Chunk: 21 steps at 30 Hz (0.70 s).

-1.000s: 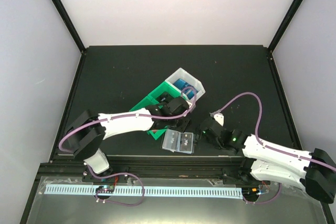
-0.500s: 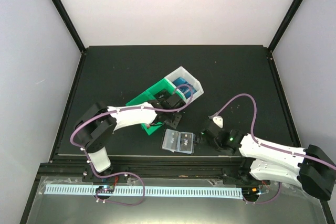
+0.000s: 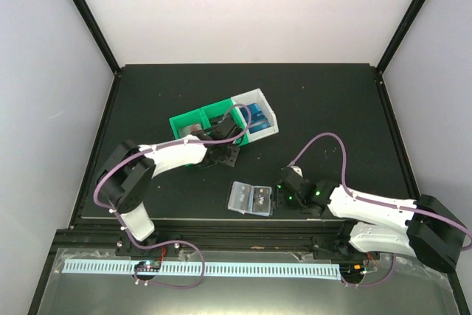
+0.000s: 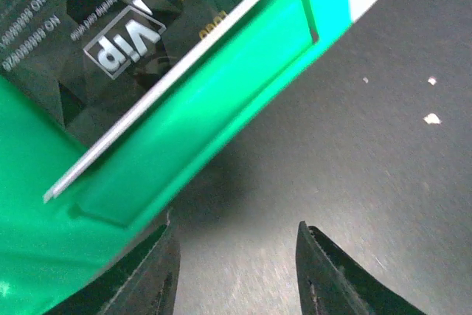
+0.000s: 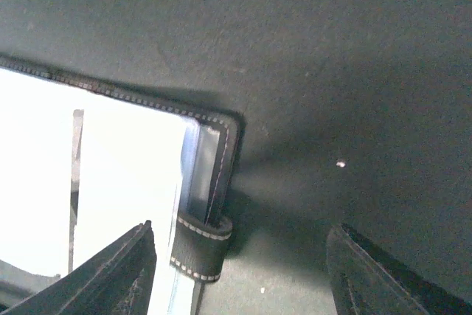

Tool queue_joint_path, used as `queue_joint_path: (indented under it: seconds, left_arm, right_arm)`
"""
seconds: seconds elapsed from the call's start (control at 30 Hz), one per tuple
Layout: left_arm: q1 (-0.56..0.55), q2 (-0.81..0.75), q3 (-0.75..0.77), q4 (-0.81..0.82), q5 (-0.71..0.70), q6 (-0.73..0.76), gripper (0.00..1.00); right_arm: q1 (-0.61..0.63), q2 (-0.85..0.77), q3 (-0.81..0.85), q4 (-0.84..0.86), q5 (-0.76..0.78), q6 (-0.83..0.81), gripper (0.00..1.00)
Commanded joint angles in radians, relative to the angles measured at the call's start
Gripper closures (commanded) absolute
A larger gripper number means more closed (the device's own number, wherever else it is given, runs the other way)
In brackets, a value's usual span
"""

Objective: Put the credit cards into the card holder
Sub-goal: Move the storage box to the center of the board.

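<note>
Near edge of the black table [image 3: 332,108] first: card holder [image 3: 249,199], folded open and flat, pale inside facing up, black stitched rim showing round it. Sits just in from the front edge, between the two arm bases. Carries two small dark patches on the pale side, too small to name from above.

Just beside it, on its right: right gripper [image 3: 284,198], low over the table. Fingers [image 5: 118,271] spread wide, straddling the holder's corner and its little black strap. Grips nothing; bare table under most of the gap.

Further back now: left gripper [image 3: 225,154], up against the front wall of the green bin [image 3: 193,119]. Fingers [image 4: 328,278] apart as well, only dark table between them, one finger tucked close under the green wall. Holds nothing.

Inside that green compartment: a black credit card [image 4: 110,57] with silver lettering, leaning tilted against the wall.

Farthest back: white bin [image 3: 269,112], joined to the green one, with blue credit cards [image 3: 256,117] lying in it.
</note>
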Motion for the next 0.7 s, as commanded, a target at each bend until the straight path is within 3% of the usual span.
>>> queue_joint_path:
  seconds: [0.0,0.13,0.33,0.43,0.67]
  left_arm:
    - [-0.003,-0.129,-0.065,0.047,0.103,-0.006,0.53]
    - [-0.013,-0.243,-0.15,0.067,0.192,-0.047,0.51]
    - [-0.062,-0.398,-0.27,0.084,0.242,-0.135,0.53]
    - [-0.095,-0.429,-0.334,0.096,0.262,-0.183,0.57]
    - [-0.178,-0.431,-0.412,0.129,0.298,-0.256,0.61]
  right_arm:
    - [-0.005,-0.041,0.011,-0.041,-0.082,-0.052,0.36]
    - [-0.005,-0.065,0.004,-0.087,-0.099,-0.074,0.41]
    - [-0.004,0.025,0.032,-0.073,-0.139,-0.132,0.48]
    - [-0.001,0.069,0.041,-0.056,-0.155,-0.149,0.53]
    - [0.003,0.138,0.066,-0.033,-0.138,-0.166,0.53]
